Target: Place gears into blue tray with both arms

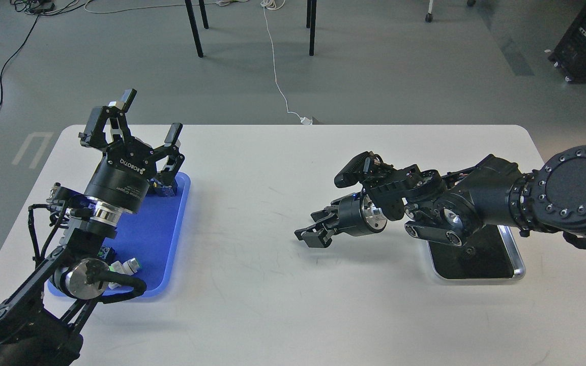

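Note:
The blue tray (163, 239) lies on the left of the white table. My left gripper (150, 118) hovers above the tray's far end, pointing up and away, open with nothing between its fingers. My right gripper (309, 235) reaches left over bare tabletop at the middle, low above the surface and well apart from the blue tray. Its dark fingers are spread apart, and I cannot make out whether anything sits between them. One gear (470, 250), a tiny black ring, rests in the silver-rimmed tray just below my right arm.
The silver-rimmed black tray (516, 268) sits at the right, partly under my right forearm. Coloured push-button switches (127, 265) lie at the blue tray's near end, and blue ones (165, 189) at its far end. Bare tabletop separates the two trays.

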### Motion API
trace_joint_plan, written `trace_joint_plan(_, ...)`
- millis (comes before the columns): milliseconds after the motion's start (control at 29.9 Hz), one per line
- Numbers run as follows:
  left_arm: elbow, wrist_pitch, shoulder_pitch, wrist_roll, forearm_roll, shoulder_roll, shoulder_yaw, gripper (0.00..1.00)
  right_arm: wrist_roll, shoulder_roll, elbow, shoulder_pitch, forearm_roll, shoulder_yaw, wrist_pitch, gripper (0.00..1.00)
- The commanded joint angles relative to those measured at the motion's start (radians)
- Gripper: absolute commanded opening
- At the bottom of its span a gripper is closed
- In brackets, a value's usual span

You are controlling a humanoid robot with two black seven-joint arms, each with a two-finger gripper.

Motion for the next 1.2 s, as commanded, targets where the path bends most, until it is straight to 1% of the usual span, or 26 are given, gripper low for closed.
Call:
trace_joint_plan(0,0.000,0.000,0.000,0.000,-0.001,0.004,0.001,0.98,0.000,0.000,0.008,0.032,0.032,0.025,-0.008,0.94)
trace_joint_plan(134,0.000,-0.002,0.000,0.000,-0.001,0.009,0.001,0.98,0.000,0.000,0.022,0.042,0.056,0.138,-0.008,0.96)
trace_joint_plan(234,0.000,-0.009,0.000,-0.002,0.001,0.012,0.001,0.98,0.000,-0.118,0.051,0.007,0.065,0.293,-0.008,0.96)
trace_joint_plan(335,0.000,-0.029,0.000,-0.005,0.001,0.019,0.002,0.98,0.000,-0.262,0.072,-0.110,0.065,0.518,-0.007,0.97)
trace_joint_plan(435,0.000,-0.063,0.000,-0.003,0.001,0.022,0.002,0.98,0.000,-0.354,0.071,-0.263,0.065,0.803,-0.005,0.98)
trace_joint_plan(535,0.000,-0.069,0.000,-0.003,0.001,0.019,0.004,0.98,0.000,-0.374,0.062,-0.439,0.065,1.083,0.000,0.98)
trace_joint_plan(602,0.000,-0.069,0.000,-0.002,0.005,0.015,0.010,0.98,0.000,-0.376,0.060,-0.538,0.068,1.230,0.003,0.98)
trace_joint_plan(703,0.000,-0.069,0.000,-0.002,0.070,0.012,0.016,0.98,0.000,-0.376,0.069,-0.633,0.148,1.373,0.003,0.98)
trace_joint_plan(770,0.000,-0.071,0.000,-0.003,0.136,0.009,0.022,0.98,0.000,-0.376,0.071,-0.676,0.272,1.425,0.004,0.98)
trace_joint_plan(904,-0.001,-0.092,-0.011,-0.005,0.312,0.015,0.062,0.98,0.000,-0.380,0.072,-0.708,0.559,1.441,0.004,0.98)
trace_joint_plan(1004,-0.012,-0.098,-0.020,-0.006,0.453,0.016,0.070,0.98,0.000,-0.432,0.095,-0.725,0.717,1.436,0.021,0.98)
trace_joint_plan(1104,-0.040,-0.098,-0.054,-0.009,0.625,0.019,0.088,0.98,0.000,-0.495,0.155,-0.759,0.799,1.427,0.081,0.98)
trace_joint_plan(1171,-0.052,-0.098,-0.099,-0.017,0.762,0.019,0.141,0.98,0.000,-0.518,0.178,-0.791,0.803,1.432,0.136,0.98)
